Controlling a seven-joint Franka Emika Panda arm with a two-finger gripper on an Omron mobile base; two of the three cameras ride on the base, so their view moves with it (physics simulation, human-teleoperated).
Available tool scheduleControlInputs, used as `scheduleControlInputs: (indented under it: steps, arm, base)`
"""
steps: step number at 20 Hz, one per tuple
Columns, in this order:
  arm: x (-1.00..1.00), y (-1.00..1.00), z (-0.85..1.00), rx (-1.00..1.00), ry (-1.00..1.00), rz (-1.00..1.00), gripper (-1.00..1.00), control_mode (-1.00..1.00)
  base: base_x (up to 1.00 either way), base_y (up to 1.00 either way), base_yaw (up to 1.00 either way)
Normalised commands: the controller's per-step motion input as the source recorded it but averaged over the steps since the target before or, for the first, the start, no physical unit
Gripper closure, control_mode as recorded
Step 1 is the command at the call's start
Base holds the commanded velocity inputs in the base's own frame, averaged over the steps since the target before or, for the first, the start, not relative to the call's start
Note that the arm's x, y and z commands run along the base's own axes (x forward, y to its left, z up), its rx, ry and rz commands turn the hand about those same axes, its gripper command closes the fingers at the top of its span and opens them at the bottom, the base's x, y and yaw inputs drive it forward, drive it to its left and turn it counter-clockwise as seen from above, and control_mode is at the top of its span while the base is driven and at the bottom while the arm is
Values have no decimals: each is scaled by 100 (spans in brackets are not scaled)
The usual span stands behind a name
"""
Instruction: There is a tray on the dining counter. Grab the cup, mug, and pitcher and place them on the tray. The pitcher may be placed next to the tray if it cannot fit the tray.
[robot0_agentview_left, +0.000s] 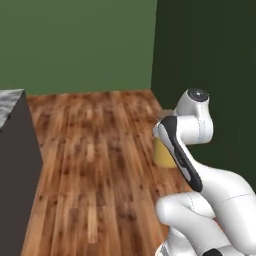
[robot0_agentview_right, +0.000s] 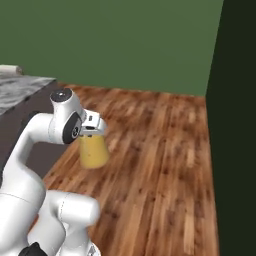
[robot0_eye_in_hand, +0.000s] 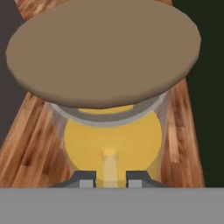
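The pitcher (robot0_agentview_right: 94, 150), a clear conical carafe of orange-yellow liquid, hangs in the air above the wooden floor with my gripper (robot0_agentview_right: 93, 131) shut on its top. In the hand view its round brown cork lid (robot0_eye_in_hand: 105, 52) looms close, the yellow liquid (robot0_eye_in_hand: 113, 140) lies below it, and my fingertips (robot0_eye_in_hand: 85, 180) press in at its neck. From the left base view the pitcher (robot0_agentview_left: 162, 153) peeks out behind my forearm. A corner of the marble dining counter (robot0_agentview_right: 20, 89) shows at the left. Tray, cup and mug are out of view.
The counter's dark side panel (robot0_agentview_left: 17, 175) stands at the left. A dark green wall (robot0_agentview_left: 205, 60) rises close on the right, and a lighter green wall (robot0_agentview_left: 75, 45) closes the far end. Open wooden floor (robot0_agentview_left: 95, 160) lies between.
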Motion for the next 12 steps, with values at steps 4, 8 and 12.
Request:
scheduleControlInputs:
  steps: [4, 8, 12]
  arm:
    - [0, 0, 0, 0, 0, 0, 100, 100]
    - [0, 0, 0, 0, 0, 0, 100, 100]
    - [0, 0, 0, 0, 0, 0, 100, 100]
  base:
    - [100, 6, -17]
    - [100, 9, -12]
    - [100, 21, -9]
